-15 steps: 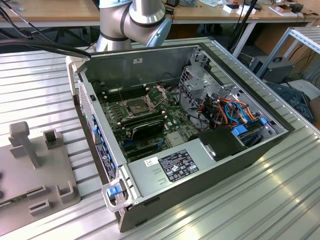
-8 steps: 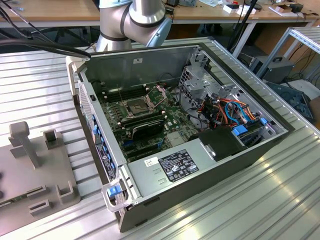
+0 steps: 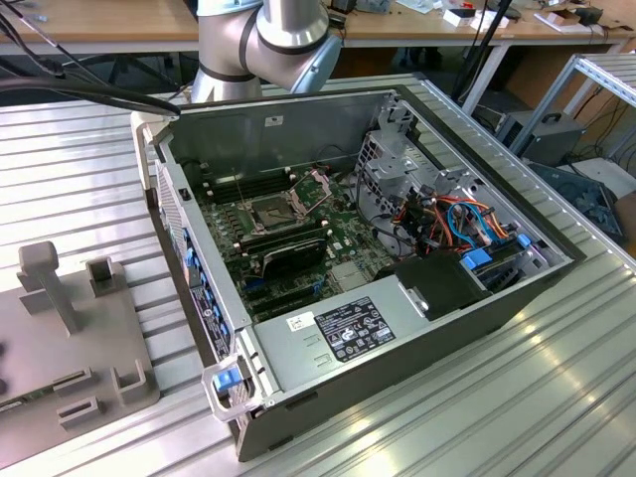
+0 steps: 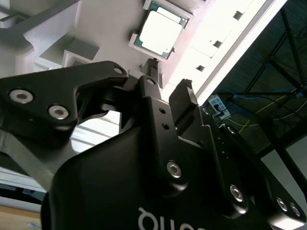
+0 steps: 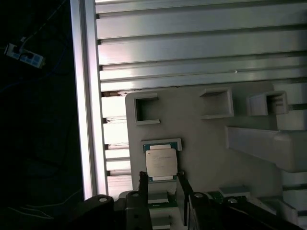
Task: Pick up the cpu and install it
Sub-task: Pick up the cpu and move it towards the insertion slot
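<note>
Gripper (image 5: 162, 184): spread, holding nothing, just off cpu (image 5: 161, 163).
Around: tray (image 5: 201, 153) pockets, raised block (image 5: 259, 143) beside.
Edge: table rim (image 5: 88, 96) near.

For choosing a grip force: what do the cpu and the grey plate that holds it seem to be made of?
The cpu: a metal lid, dull silver, with a soft bright sheen; its green rim looks like circuit board. The grey plate: probably matte plastic, judging by the uniform grey and the moulded pockets, though painted metal cannot be excluded.

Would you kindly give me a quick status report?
Open end effector, empty, near cpu. It sits in grey fixture pocket. Nothing between them.
</note>
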Controlling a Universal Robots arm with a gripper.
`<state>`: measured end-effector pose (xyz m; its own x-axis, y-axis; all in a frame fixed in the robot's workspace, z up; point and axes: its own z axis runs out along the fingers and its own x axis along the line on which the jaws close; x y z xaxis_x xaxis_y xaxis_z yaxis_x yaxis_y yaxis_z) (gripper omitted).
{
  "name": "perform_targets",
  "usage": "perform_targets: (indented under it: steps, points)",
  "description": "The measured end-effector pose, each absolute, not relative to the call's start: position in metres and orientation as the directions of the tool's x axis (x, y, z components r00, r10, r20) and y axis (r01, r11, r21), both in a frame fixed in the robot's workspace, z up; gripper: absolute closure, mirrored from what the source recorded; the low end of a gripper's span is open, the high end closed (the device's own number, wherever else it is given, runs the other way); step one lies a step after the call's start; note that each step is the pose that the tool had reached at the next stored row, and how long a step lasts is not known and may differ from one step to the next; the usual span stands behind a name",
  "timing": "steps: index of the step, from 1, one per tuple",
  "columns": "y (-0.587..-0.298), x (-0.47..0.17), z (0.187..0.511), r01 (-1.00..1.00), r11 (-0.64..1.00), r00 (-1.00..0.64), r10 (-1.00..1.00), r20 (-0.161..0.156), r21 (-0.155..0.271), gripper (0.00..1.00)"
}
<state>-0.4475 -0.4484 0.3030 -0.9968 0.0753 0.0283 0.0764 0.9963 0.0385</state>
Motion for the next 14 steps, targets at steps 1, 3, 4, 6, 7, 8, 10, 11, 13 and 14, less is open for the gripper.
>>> perform_targets:
  steps: [1,3,4,6,7,8,10,11,13,14]
  points:
    - [-0.4484,-0.4475,0.303,0.076,0.996,-0.997,0.075,0.028,0.038,0.58]
    - [-0.4484,-0.4476,0.3029,0.076,0.996,-0.997,0.075,0.028,0.039,0.52]
    - [-0.4484,-0.4476,0.3029,0.076,0.996,-0.997,0.075,0.028,0.038,0.52]
    - [-0.4484,-0.4477,0.3029,0.076,0.996,-0.997,0.075,0.028,0.039,0.52]
    - [-0.4484,-0.4478,0.3029,0.076,0.996,-0.997,0.075,0.028,0.038,0.52]
    - [-0.4484,-0.4492,0.3023,0.076,0.996,-0.997,0.075,0.028,0.039,0.52]
    - [-0.4484,-0.4506,0.3018,0.076,0.996,-0.997,0.075,0.028,0.038,0.52]
    - [-0.4484,-0.4507,0.3018,0.076,0.996,-0.997,0.075,0.028,0.038,0.52]
    - [-0.4484,-0.4512,0.3016,0.076,0.996,-0.997,0.075,0.028,0.038,0.52]
    - [-0.4484,-0.4514,0.3015,0.076,0.996,-0.997,0.075,0.028,0.039,0.52]
